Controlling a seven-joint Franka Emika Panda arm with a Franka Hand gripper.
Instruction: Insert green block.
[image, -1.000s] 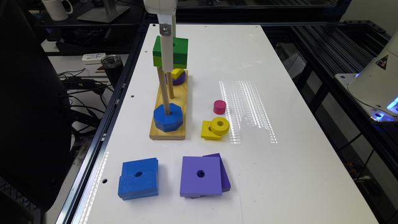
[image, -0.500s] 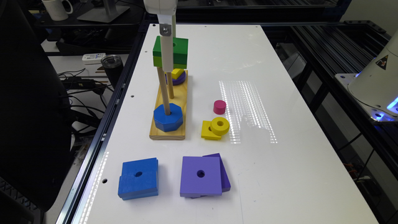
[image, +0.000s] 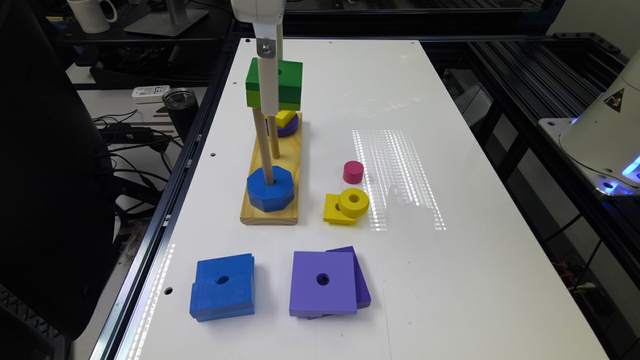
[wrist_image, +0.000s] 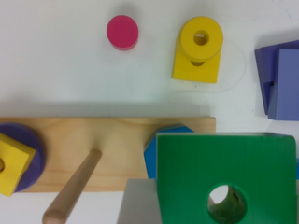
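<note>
One green block (image: 281, 82) is up high in the tool (image: 269, 97), closed on it. It hangs over the wooden base (image: 272, 212), above the near peg w/ the blue octagon (image: 270, 188). In the wrist view the peg top shows inside the hole, a bit off-center. If it goes down crooked, the hole edge may catch the peg & jam, or tip the base. The block may also slip in the tool.

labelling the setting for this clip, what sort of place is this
Probably a robotics lab or workshop bench. A white table sits in a dark metal frame, with cables and a mug on the surroundings, and wooden stacking toys such as the green block are laid out for testing.
</note>
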